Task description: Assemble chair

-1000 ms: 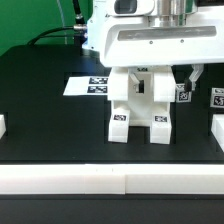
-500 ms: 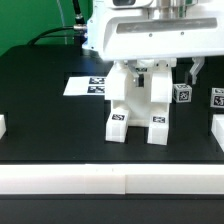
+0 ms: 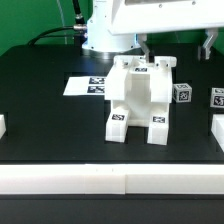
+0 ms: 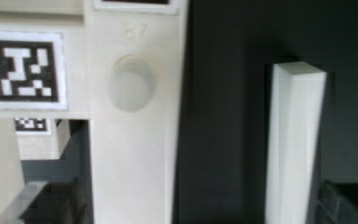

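**Chair stands in the middle, end effector open above it**

Nearest to the camera, a long white rail (image 3: 110,180) lies along the front edge of the black tabletop (image 3: 50,130). A little behind it, a small white block (image 3: 2,126) shows at the exterior view's left edge, and another white piece (image 3: 218,128) at the exterior view's right edge; both are cut by the frame.

The chair (image 3: 140,98) stands upright in the middle of the tabletop, well apart from these pieces. It is a blocky white structure on two front feet, and each foot carries a square tag.

On the exterior view's right of the chair stand two small tagged cubes (image 3: 183,93), one just beside it and one near the frame edge. Behind the chair on the left lies the marker board (image 3: 82,86), flat on the tabletop.

The end effector (image 3: 175,45) hangs above the chair with its jaws wide apart. It holds nothing and does not touch the chair.

The wrist view shows a white panel with a tag (image 4: 25,68) very close.
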Tool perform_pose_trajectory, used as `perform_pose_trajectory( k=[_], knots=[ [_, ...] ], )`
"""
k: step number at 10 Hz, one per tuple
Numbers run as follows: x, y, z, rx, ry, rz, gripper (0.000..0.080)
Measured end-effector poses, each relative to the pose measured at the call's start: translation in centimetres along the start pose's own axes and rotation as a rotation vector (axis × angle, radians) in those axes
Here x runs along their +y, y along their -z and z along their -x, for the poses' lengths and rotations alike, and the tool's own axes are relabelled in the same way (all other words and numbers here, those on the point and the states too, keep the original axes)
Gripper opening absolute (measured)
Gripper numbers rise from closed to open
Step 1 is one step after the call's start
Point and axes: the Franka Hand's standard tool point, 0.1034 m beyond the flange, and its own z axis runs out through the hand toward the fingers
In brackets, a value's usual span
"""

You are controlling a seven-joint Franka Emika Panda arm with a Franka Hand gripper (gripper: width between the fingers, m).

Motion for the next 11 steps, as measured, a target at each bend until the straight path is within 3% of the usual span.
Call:
perform_pose_trajectory(
  k=[3, 7, 11],
  knots=[
    [-1.6, 1.1, 1.9, -0.003, -0.068, -0.016, 0.0649],
    [-1.4, 0.1, 2.0, -0.005, -0.069, -0.010, 0.0649],
    [-7.3, -2.2, 6.4, -0.027, -0.118, -0.013, 0.0649]
  ],
)
